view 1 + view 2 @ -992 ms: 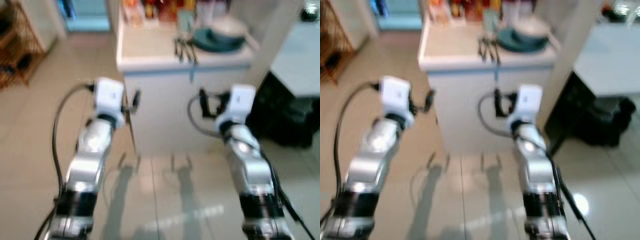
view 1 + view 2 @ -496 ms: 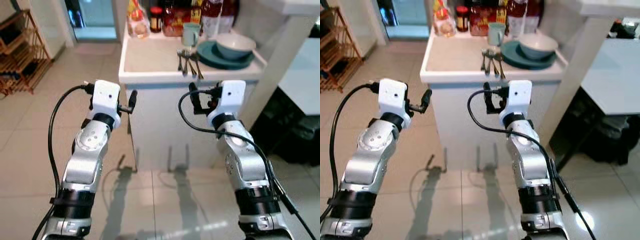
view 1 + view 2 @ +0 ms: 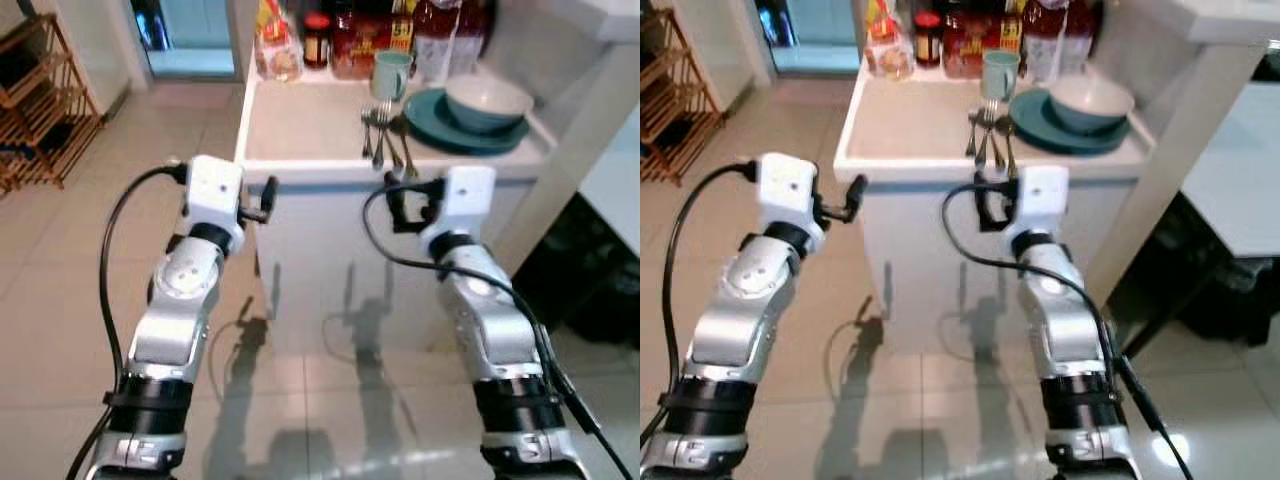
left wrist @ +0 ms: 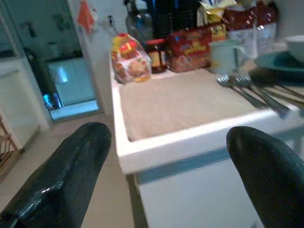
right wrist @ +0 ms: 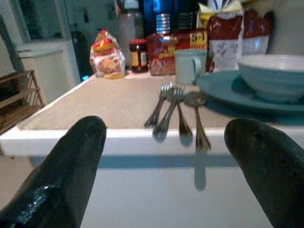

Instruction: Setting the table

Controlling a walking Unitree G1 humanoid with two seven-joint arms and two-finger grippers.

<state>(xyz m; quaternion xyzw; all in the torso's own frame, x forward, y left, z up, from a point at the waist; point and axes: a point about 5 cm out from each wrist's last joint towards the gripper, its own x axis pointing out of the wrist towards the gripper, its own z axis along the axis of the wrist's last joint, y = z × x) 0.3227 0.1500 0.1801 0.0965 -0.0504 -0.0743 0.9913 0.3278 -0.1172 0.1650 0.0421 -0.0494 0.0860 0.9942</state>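
A white counter [image 3: 300,125] with a beige top stands right in front of me. On its right half lie two forks [image 5: 164,110] and two spoons [image 5: 195,114] side by side, reaching its front edge. Beside them a teal plate [image 3: 438,115] carries a pale bowl [image 3: 488,98], with a light green mug [image 3: 392,72] behind the cutlery. My left gripper [image 4: 166,175] is open and empty, level with the counter's front left corner. My right gripper [image 5: 166,166] is open and empty too, just short of the front edge and facing the cutlery.
Jars and food packets [image 3: 340,35] line the back of the counter. A wooden rack [image 3: 40,110] stands far left, a doorway [image 3: 190,40] behind. A white post [image 3: 575,170] and dark items [image 3: 600,280] under another table lie to the right. Tiled floor [image 3: 60,280] spreads on the left.
The view has sharpened from blur and shifted: the counter now sits nearer and lower in the picture, with both grippers closer to its front edge. Both stay open.
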